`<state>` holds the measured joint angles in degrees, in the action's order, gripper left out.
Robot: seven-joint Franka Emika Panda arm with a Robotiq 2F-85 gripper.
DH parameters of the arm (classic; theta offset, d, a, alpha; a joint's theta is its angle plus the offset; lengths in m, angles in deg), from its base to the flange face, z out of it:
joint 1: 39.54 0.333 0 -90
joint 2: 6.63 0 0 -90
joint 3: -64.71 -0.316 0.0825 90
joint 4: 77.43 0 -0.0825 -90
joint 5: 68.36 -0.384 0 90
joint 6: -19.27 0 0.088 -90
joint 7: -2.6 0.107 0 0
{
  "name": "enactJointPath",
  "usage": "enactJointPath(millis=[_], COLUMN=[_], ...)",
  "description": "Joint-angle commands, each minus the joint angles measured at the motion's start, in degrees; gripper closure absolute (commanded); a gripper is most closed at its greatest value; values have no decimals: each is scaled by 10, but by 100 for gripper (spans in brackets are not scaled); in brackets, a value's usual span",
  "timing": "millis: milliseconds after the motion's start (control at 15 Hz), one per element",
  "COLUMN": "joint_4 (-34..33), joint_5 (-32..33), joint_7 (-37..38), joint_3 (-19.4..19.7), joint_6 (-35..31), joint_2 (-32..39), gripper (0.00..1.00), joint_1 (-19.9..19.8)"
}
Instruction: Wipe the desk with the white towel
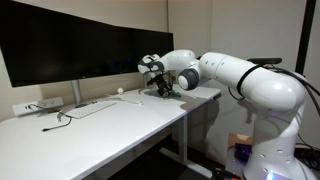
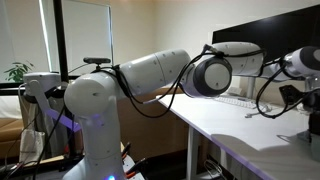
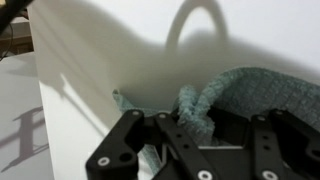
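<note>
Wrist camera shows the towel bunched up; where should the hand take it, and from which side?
Take the raised fold of the towel, the hump standing up off the desk directly ahead of the hand. Come straight down from above, jaws straddling that ridge. The part trailing away lies flatter and offers less to pinch. Whether the hand already pinches it is unclear.

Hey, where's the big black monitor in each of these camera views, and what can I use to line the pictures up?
Exterior view: the monitor fills the upper left, standing at the back of the desk.
Exterior view: the monitor sits at the upper right, partly behind the arm.
Wrist view: not in it; the towel lies on the desk.
Shared landmark: the white desk.
</note>
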<state>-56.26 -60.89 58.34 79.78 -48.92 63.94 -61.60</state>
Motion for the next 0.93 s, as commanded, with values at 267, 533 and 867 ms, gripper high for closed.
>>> enactJointPath(millis=[267, 533, 867], joint_4=[23, 22, 0], joint_5=[-4, -14, -18], joint_7=[4, 9, -4], joint_3=[-19, -32, -45], joint_6=[53, 78, 117], joint_2=[15, 13, 23], gripper=[93, 93, 94], joint_1=[85, 115, 146])
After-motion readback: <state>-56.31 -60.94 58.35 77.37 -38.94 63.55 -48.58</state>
